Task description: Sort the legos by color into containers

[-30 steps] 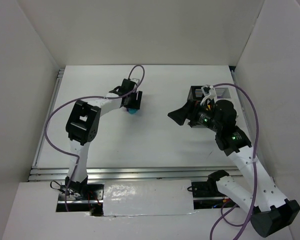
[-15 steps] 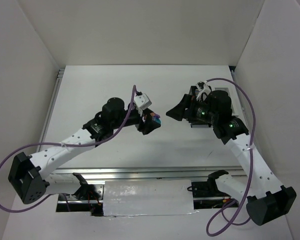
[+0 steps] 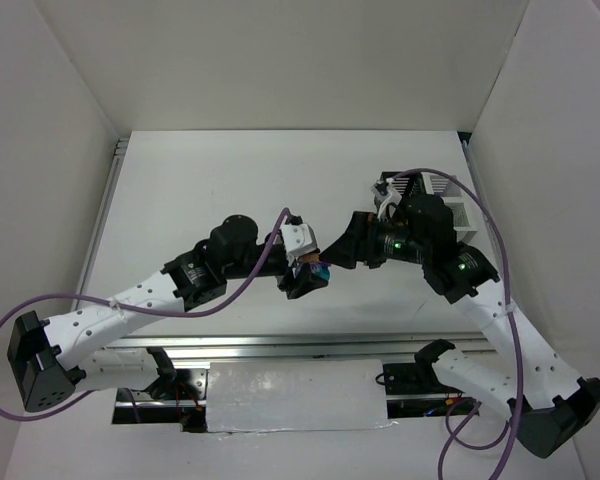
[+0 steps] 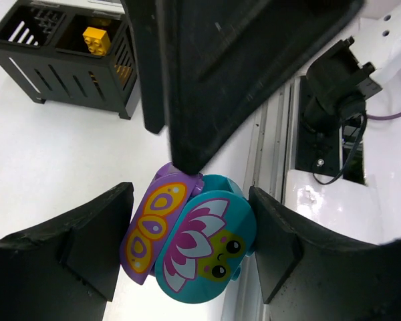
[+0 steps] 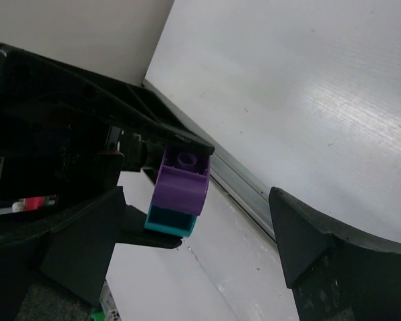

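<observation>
My left gripper (image 3: 309,272) is shut on a stacked pair of legos held off the table near its middle. The pair is a purple brick (image 4: 154,227) with a butterfly print and a teal brick (image 4: 207,254) with a flower face. In the right wrist view the purple brick (image 5: 182,179) sits above the teal one (image 5: 172,221). My right gripper (image 3: 343,250) stands open right beside the pair, neither finger (image 4: 240,73) touching it yet. The containers stand behind the right arm: a black bin (image 4: 67,63) holding a yellow lego (image 4: 95,40), and white bins (image 3: 443,184).
The table's near rail (image 3: 280,345) runs just below both grippers. White walls enclose the table on the left, right and back. The right arm's body covers part of the black bin (image 3: 383,186).
My left arm has swung from the back left to the table's middle, carrying the purple and teal pair. My right gripper has moved left and nearer to meet it.
</observation>
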Controlling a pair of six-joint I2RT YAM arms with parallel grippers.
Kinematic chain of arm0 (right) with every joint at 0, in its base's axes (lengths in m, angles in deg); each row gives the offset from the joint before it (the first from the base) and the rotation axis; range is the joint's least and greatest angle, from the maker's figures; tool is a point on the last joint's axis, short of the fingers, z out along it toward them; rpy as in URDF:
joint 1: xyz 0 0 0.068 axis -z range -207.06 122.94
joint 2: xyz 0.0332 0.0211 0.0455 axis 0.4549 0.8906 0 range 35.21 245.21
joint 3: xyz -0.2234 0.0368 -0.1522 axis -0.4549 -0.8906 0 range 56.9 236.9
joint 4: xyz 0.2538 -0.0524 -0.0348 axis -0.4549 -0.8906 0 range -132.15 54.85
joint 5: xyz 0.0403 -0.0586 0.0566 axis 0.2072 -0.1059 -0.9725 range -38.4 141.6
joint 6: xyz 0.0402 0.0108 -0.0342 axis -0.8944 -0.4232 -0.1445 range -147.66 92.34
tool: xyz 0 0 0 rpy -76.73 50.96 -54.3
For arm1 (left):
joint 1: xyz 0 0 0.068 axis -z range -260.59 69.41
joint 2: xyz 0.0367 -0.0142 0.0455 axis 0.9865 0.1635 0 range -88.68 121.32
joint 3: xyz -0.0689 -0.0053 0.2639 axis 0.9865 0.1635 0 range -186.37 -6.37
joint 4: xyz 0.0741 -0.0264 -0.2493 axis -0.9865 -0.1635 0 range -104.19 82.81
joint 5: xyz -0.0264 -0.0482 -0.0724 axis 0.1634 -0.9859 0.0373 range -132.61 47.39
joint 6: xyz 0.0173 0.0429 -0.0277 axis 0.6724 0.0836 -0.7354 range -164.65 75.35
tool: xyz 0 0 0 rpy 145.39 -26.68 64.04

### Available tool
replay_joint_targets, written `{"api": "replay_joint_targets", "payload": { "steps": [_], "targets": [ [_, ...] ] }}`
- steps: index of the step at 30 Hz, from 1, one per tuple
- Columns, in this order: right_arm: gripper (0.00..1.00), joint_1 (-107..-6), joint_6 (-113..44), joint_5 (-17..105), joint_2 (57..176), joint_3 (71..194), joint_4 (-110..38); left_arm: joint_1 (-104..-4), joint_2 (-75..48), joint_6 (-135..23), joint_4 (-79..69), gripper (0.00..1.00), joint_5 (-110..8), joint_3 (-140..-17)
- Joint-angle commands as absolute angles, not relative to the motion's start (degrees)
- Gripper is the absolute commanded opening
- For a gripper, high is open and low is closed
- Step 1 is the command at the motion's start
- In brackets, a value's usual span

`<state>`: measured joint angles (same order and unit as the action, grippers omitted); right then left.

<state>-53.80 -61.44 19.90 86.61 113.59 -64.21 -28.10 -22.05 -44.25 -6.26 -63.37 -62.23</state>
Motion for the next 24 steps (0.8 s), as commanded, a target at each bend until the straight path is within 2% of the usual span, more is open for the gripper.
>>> {"api": "replay_joint_targets", "payload": {
  "steps": [1,8,9,10,11,14,17,18,19,21,22,23,24],
  "targets": [
    [0.94,-57.71,-62.73,20.84,86.98,115.18,-64.95,-27.07,-23.64,-41.05,-5.08,0.00,-62.57,-63.50],
    [0.88,-62.38,-64.83,21.63,87.59,111.23,-61.35,-26.71,-22.68,-39.47,-6.49,0.00,-60.89,-64.56],
    [0.83,-62.47,-65.45,21.02,88.12,110.78,-60.56,-26.71,-22.76,-39.64,-6.05,0.00,-61.24,-64.56],
    [0.69,-62.65,-65.71,20.67,88.47,110.43,-59.07,-26.62,-22.94,-39.64,-5.79,0.00,-61.25,-64.38],
    [0.65,-63.09,-65.98,20.49,88.82,110.08,-58.53,-26.54,-23.11,-39.73,-5.53,0.00,-61.07,-64.38],
    [0.61,-63.88,-66.16,21.54,90.58,110.17,-58.00,-26.45,-23.47,-39.55,-5.35,0.00,-61.42,-64.55],
    [0.49,-64.23,-66.33,21.46,92.07,109.64,-56.60,-26.36,-24.17,-39.55,-5.26,0.00,-61.95,-64.56],
    [0.38,-64.41,-66.77,20.67,92.51,109.38,-55.29,-26.36,-24.52,-39.55,-4.91,0.00,-62.12,-64.29],
    [0.22,-64.32,-67.03,19.88,92.69,108.76,-54.41,-26.36,-24.78,-39.82,-4.65,0.00,-62.13,-64.21],
    [0.00,-64.32,-68.87,18.13,92.17,107.54,-51.51,-26.27,-25.13,-39.99,-4.29,0.00,-62.04,-63.85],
    [0.00,-64.32,-69.32,17.25,91.90,106.48,-48.54,-26.27,-25.22,-40.25,-4.21,0.00,-61.86,-63.77],
    [0.00,-64.32,-69.67,16.19,91.55,106.13,-47.55,-26.27,-25.31,-40.52,-4.12,0.04,-60.99,-63.76],
    [0.00,-64.32,-69.41,15.66,91.11,105.95,-46.67,-26.27,-25.49,-41.30,-4.20,0.20,-60.37,-63.85]
  ]
}}
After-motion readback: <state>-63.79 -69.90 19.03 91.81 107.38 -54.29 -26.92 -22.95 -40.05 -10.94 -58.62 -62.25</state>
